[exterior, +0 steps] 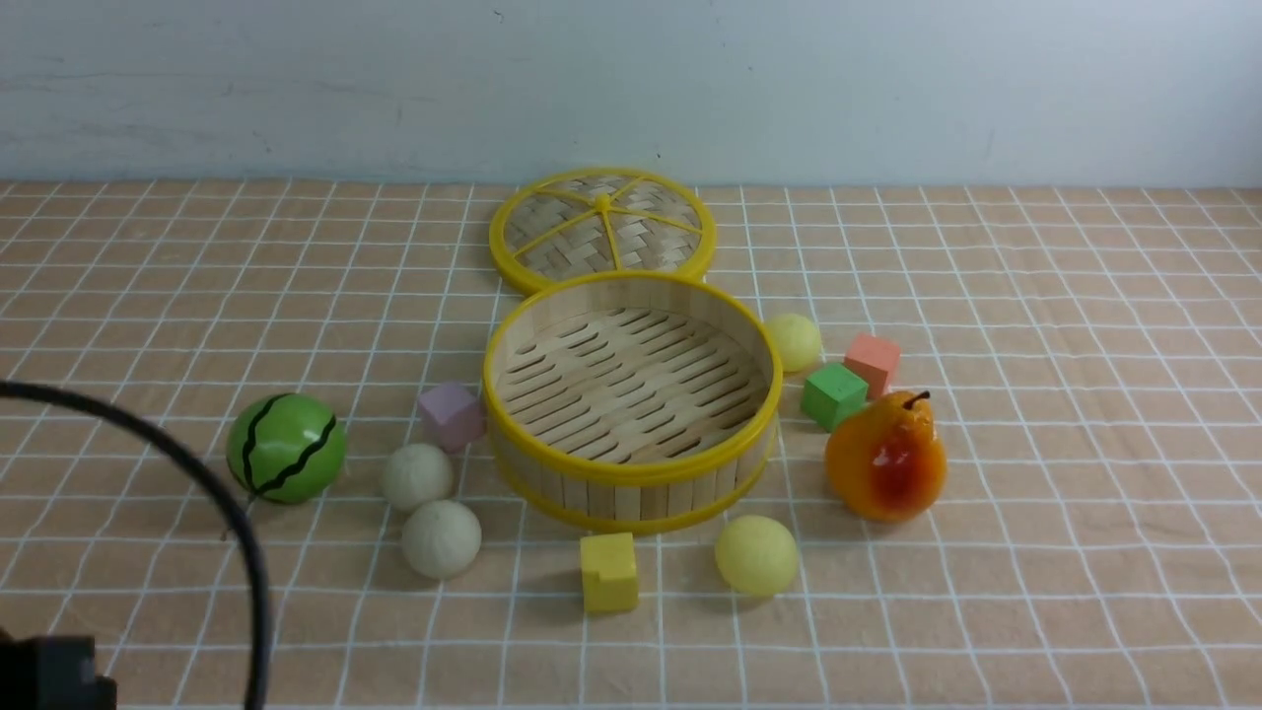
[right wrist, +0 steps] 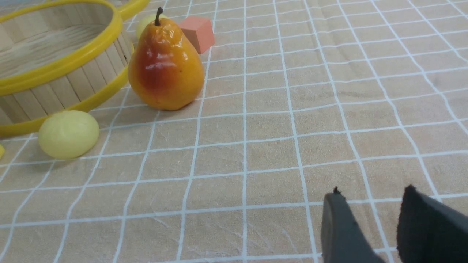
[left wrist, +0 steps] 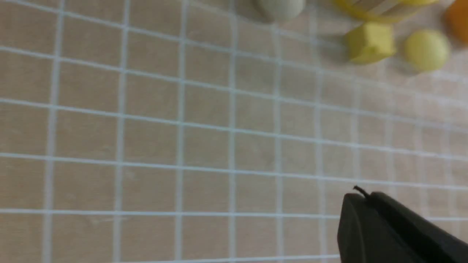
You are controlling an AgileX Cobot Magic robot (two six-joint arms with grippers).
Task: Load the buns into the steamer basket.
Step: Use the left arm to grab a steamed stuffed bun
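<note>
Left claw [left wrist: 365, 197] clenched, gripping nothing, over the tabletop [exterior: 1085, 592]. Right claw [right wrist: 372, 191] released, nothing between its fingers. All 4 buns lie on the tabletop, well apart from both claws and outside the steamer basket [exterior: 631, 498]. Near yellow bun [exterior: 756, 555] and front off-white bun [exterior: 441, 538] sit nearer than the basket. Rear off-white bun [exterior: 417, 476] is left of it. Far yellow bun [exterior: 794, 342] is just beside its far-right side.

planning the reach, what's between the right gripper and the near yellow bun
Only bare cloth, seen in the right wrist view, from right gripper to yellow bun.
</note>
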